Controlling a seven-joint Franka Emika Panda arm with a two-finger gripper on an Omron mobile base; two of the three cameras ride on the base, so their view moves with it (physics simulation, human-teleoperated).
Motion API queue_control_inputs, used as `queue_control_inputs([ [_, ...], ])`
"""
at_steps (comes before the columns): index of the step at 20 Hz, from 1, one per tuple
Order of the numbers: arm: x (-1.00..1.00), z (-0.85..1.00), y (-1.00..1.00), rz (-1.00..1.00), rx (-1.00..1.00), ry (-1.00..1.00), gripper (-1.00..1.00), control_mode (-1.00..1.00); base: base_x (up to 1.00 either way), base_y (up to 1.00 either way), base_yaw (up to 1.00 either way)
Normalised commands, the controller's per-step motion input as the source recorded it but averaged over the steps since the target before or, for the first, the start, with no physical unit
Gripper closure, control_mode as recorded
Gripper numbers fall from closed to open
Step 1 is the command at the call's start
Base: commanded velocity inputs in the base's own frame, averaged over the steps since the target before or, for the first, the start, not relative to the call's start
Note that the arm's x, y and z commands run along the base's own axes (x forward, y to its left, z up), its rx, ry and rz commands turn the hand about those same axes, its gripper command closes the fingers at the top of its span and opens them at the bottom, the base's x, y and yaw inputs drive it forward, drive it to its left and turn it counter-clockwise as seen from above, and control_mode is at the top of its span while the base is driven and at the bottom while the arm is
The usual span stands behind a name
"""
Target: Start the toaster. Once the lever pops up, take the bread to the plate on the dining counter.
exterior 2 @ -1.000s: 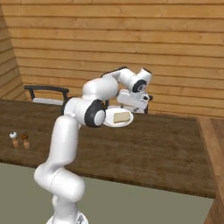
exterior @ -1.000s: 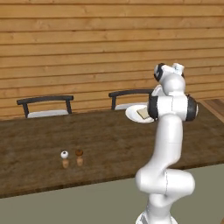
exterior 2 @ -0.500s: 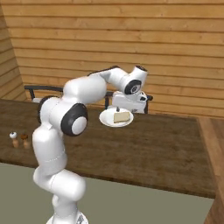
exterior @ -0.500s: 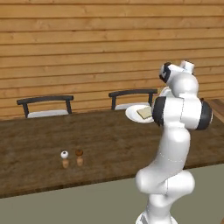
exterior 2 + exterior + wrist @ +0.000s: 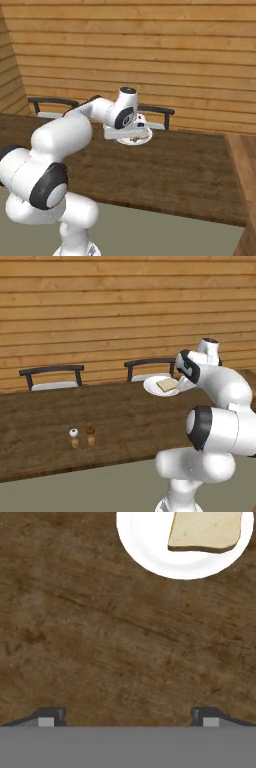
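The white plate (image 5: 137,544) rests on the dark wood dining counter (image 5: 100,627), and the tan bread (image 5: 205,531) lies flat on it. My gripper (image 5: 128,716) hovers above the bare counter beside the plate, open, with nothing between its widely spread fingertips (image 5: 50,714). From the left base view the plate (image 5: 150,389) with the bread (image 5: 167,385) sits at the counter's far edge, just left of my forearm. In the right base view my gripper (image 5: 126,136) hangs over the plate (image 5: 143,139). The toaster and its lever are out of view.
Two small shakers (image 5: 74,438) (image 5: 90,437) stand on the counter's left part. Two dark chairs (image 5: 50,373) (image 5: 150,363) sit behind the counter, against a wooden plank wall. A wooden side panel (image 5: 245,165) borders the counter on the right.
My arm has folded back toward the base and the hand has slid sideways off the plate's centre. The bread stays lying on the plate. The jaws remain wide apart.
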Motion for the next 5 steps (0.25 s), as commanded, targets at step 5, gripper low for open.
queue_control_inputs([
  [5, -1.0, 0.01, 0.47, -0.03, 0.0, -0.03, -1.0, -1.0, 0.0, 0.0, 0.0],
])
